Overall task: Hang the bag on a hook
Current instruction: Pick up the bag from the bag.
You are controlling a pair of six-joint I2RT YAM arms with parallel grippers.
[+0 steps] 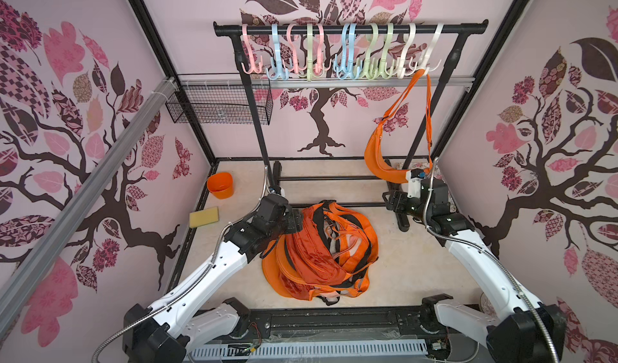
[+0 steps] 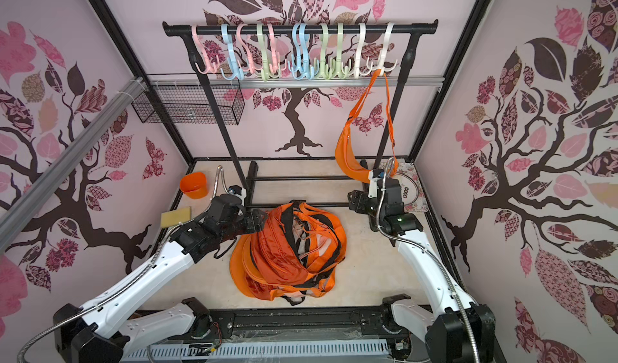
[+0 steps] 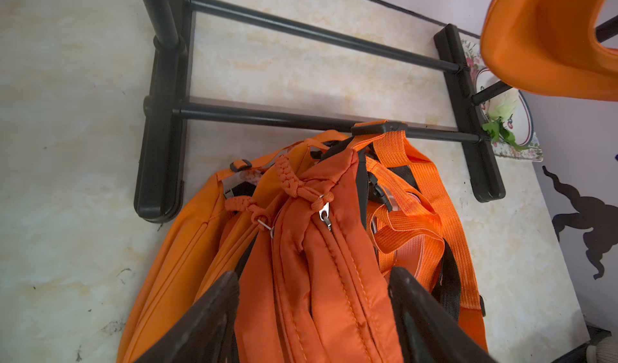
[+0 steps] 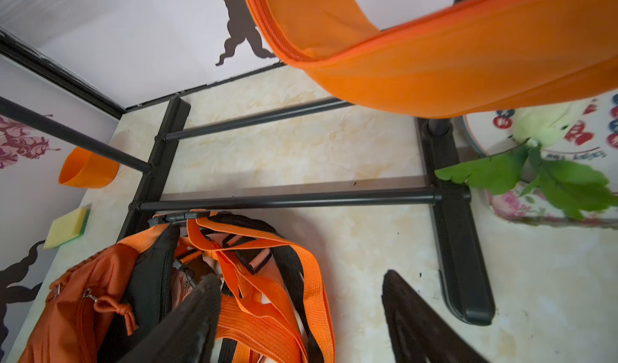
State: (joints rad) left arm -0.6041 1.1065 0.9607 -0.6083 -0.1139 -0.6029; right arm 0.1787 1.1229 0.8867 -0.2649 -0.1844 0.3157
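The left hand [image 3: 312,277] is seen spread wide, with its two black fingers [image 3: 214,317] set on either side of a dark orange bag [image 3: 321,261]. Whether the fabric is pressed by them cannot be told. That bag lies uppermost at the far-left edge of a pile of bags [image 1: 317,254], which is heaped with tangled orange and black straps in the middle of the table [image 1: 418,261]. The far edge of the pile lies against the front bar of the rack's base [image 3: 301,118].

The right hand [image 4: 301,276] is likewise held spread (only a strap of the pile and bare table are seen through the gap). It is held beside the right foot of the rack [image 4: 461,261].

Just above and behind that wrist, a hanging bag [image 1: 381,157] is suspended clear of the table. Its long orange strap [image 1: 429,110] is looped over a white hook [image 1: 423,63] at the right end of the black rail [image 1: 334,29]. Pink, blue, green and white hooks are ranged along the rest of the rail.

At the left side of the table an orange cup [image 1: 220,185] and a yellow sponge [image 1: 204,216] are seen, well apart from the pile. A wire basket [image 1: 220,102] is fixed to the back wall at the left. By the right foot of the rack, a pale rose with green leaves [image 4: 548,123] is laid on a plate
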